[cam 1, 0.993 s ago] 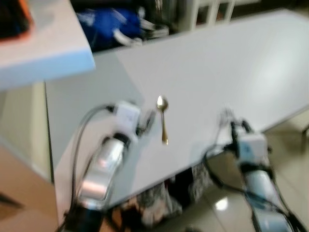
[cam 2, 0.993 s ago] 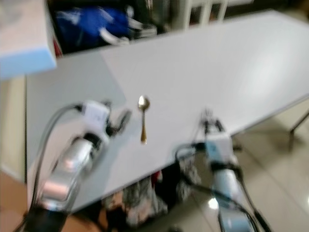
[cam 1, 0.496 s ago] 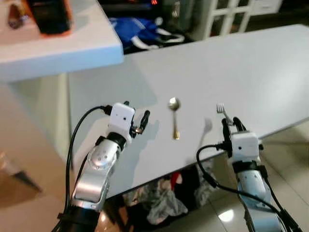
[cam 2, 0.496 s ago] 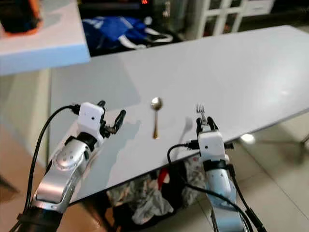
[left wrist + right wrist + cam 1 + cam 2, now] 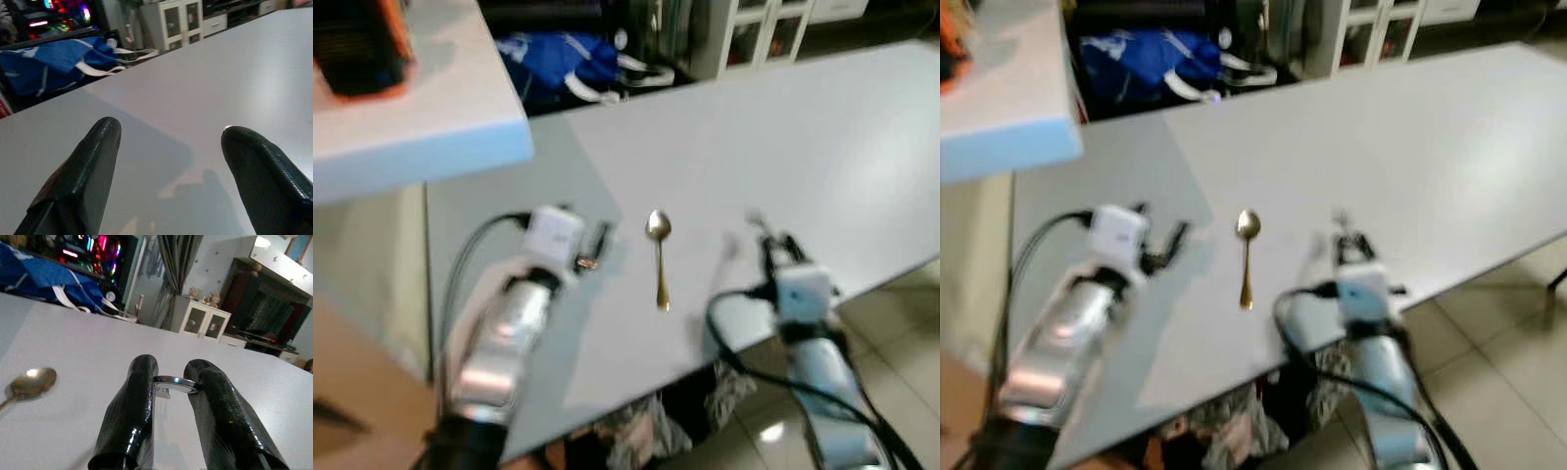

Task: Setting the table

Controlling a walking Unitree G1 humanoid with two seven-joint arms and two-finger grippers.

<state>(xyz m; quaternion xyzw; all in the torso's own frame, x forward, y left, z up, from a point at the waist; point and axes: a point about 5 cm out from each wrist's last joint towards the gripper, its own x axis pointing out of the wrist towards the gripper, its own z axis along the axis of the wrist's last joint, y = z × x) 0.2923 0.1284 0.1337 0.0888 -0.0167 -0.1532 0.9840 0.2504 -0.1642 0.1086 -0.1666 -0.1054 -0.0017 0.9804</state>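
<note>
A gold spoon (image 5: 658,257) lies flat on the white table (image 5: 783,127), handle toward me. My left gripper (image 5: 587,237) hovers low over the table just left of the spoon, its fingers (image 5: 98,161) spread wide open with nothing between them. My right gripper (image 5: 773,245) is right of the spoon near the table's front edge, shut on a silver fork (image 5: 176,382) whose tines (image 5: 752,219) point away from me. The spoon's bowl (image 5: 28,383) shows beside the right fingers.
A white counter (image 5: 411,117) with an orange and black object (image 5: 357,44) juts over the table's left end. Behind the table lie a blue bag (image 5: 558,64) and a white cabinet (image 5: 754,24). Crumpled clutter (image 5: 636,441) sits on the floor under the front edge.
The whole picture has shifted and blurred, so the camera has moved. Both grippers keep about the same place beside the spoon, and the fork stays in the right one.
</note>
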